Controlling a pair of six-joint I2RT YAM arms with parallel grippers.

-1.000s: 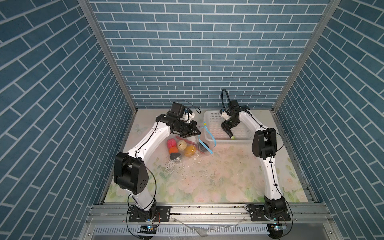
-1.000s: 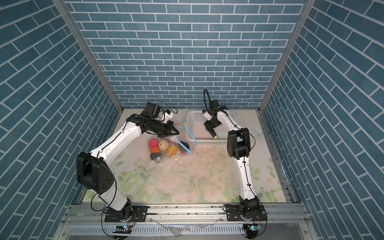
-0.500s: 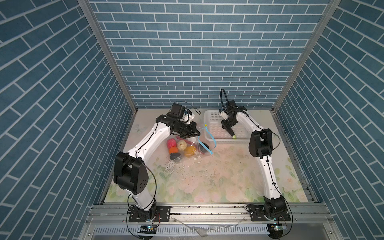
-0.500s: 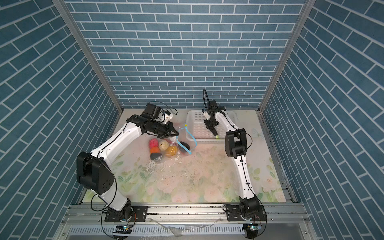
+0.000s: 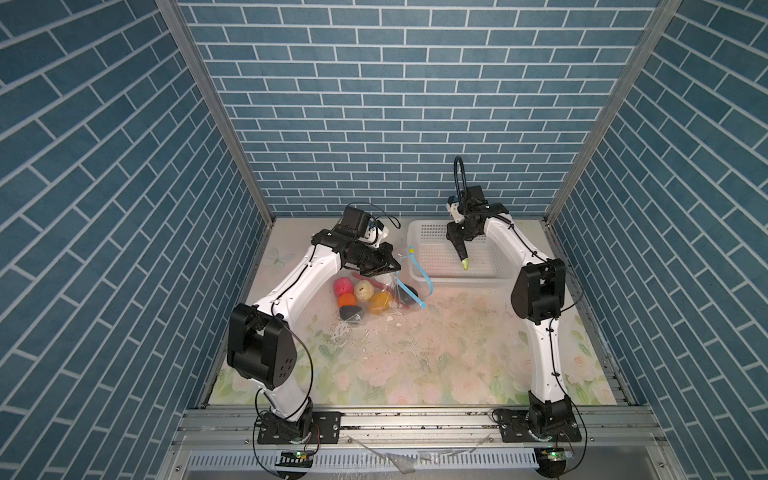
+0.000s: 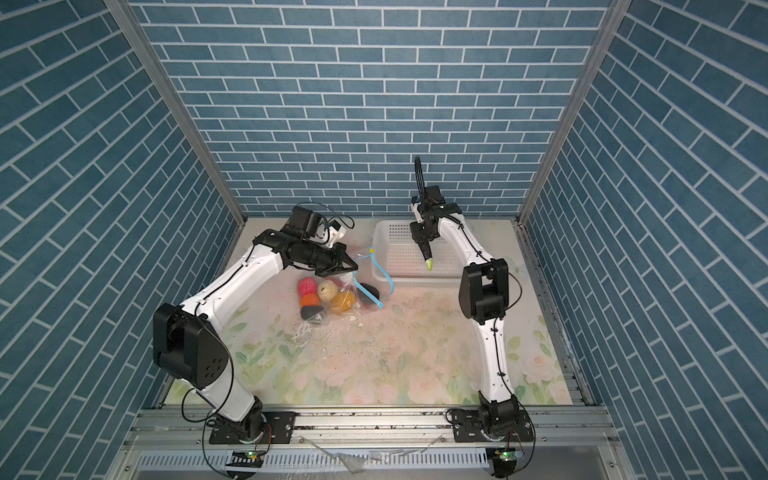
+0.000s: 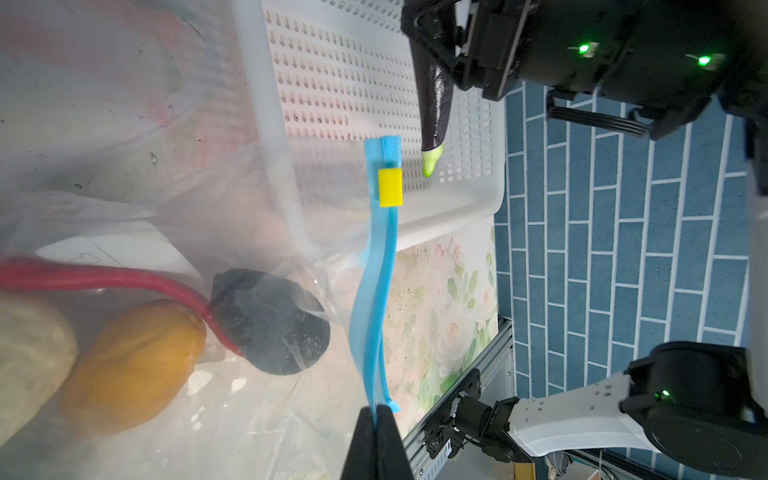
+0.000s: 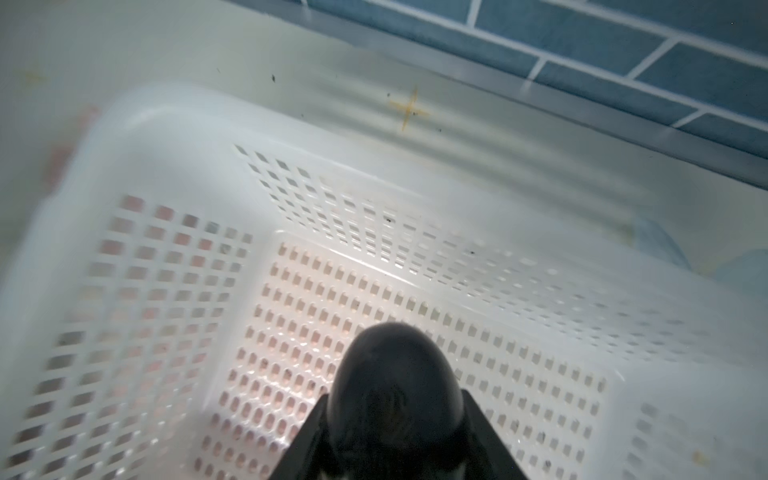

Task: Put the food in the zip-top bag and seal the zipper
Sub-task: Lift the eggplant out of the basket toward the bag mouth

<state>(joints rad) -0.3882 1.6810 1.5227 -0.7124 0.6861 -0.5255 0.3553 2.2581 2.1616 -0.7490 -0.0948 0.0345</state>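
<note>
Bag: clear crinkly plastic bag point(image 5: 394, 291) lies just left of white perforated plastic basket point(image 5: 457, 281).
Aubergine: dark toy aubergine point(image 5: 460, 250) hangs over the basket floor.

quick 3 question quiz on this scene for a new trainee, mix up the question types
1. True or false: the right gripper holds the dark aubergine above the white basket.
2. What does the left gripper pinch? A) the zipper B) the white basket C) the dark aubergine
3. Fill in: the tab on the zipper is coloured ____.
Key: 1 true; 2 A; 3 yellow.
</note>
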